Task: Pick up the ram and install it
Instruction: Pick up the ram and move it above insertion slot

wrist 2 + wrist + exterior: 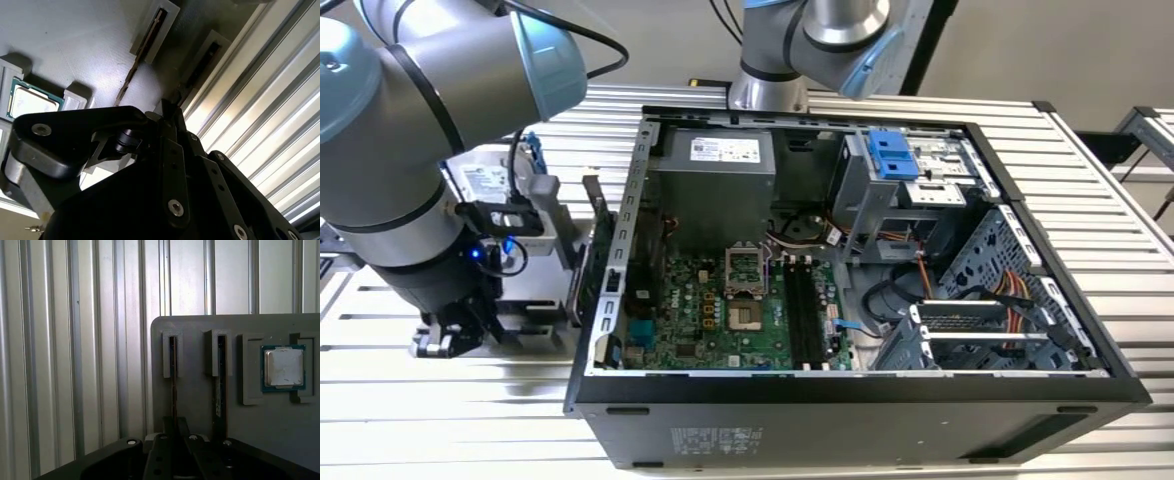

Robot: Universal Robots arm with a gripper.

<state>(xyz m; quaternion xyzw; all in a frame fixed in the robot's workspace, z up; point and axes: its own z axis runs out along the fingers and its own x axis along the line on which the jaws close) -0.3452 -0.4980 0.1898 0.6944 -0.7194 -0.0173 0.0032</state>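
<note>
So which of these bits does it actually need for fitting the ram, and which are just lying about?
Needed: black gripper; thin dark ram stick standing edge-up in the grey holder; long black memory slots on the green motherboard.
Lying about: square silver processor chip; second dark stick in the neighbouring slot; ribbed metal table.

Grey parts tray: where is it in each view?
Exterior view: tray at the exterior view's left, beside the computer case.
Second wrist view: tray carries the ram and the processor chip.
First wrist view: tray carries the ram and chip.
Shared landmark: the ribbed table beneath it.
</note>
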